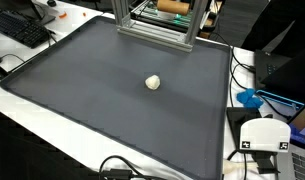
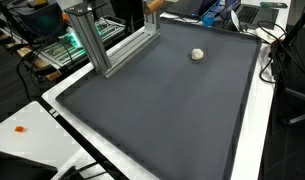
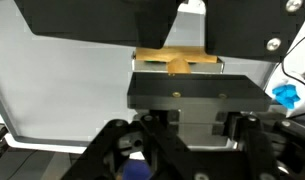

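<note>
Both exterior views elevated, angled down from different sides onto shared dark mat (image 1: 112, 90) (image 2: 162, 100), aluminium frame (image 1: 157, 25) (image 2: 107, 40), wrist view close (frame-facing).

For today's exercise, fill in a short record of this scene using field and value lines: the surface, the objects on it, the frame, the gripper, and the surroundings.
surface: dark mat covering a white table
object on mat: one small whitish ball, lying alone, nothing touching it
frame: aluminium frame standing at the mat's edge, with a wooden piece in it
gripper: gripper seen in the wrist view only, near the frame, apart from the ball; open or shut cannot be told
surroundings: keyboard, cables, blue item
</note>
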{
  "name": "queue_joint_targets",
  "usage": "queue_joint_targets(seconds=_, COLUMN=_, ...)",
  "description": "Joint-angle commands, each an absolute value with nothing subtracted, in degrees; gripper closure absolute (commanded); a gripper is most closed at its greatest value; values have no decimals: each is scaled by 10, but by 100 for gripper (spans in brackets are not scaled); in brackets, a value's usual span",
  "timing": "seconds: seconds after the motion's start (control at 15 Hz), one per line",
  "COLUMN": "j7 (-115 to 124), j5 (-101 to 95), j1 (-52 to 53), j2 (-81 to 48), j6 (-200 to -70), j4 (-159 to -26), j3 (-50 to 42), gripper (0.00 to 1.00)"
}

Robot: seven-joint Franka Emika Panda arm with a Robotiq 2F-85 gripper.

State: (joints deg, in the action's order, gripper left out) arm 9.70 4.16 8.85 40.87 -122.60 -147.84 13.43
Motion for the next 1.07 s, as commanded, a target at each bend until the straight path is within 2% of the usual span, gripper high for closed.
queue_joint_targets(seconds=0.0, j7=87, j5=29, j1=91, j2=369, j6=-1272, j4=-1459, j3=137, gripper=65)
queue_joint_targets(seconds=0.73, j7=76, j5=29, j1=106, j2=229, j6=-1431, j4=-1430, j3=140, gripper=65)
queue_joint_targets(seconds=0.8, j7=90, j5=24, j1=101, j2=251, j6=-1422, j4=-1448, j3=142, gripper=40)
queue_joint_targets(seconds=1.0, j7=87, j5=25, j1=104, j2=228, j6=-1425, j4=-1434, j3=142, gripper=40)
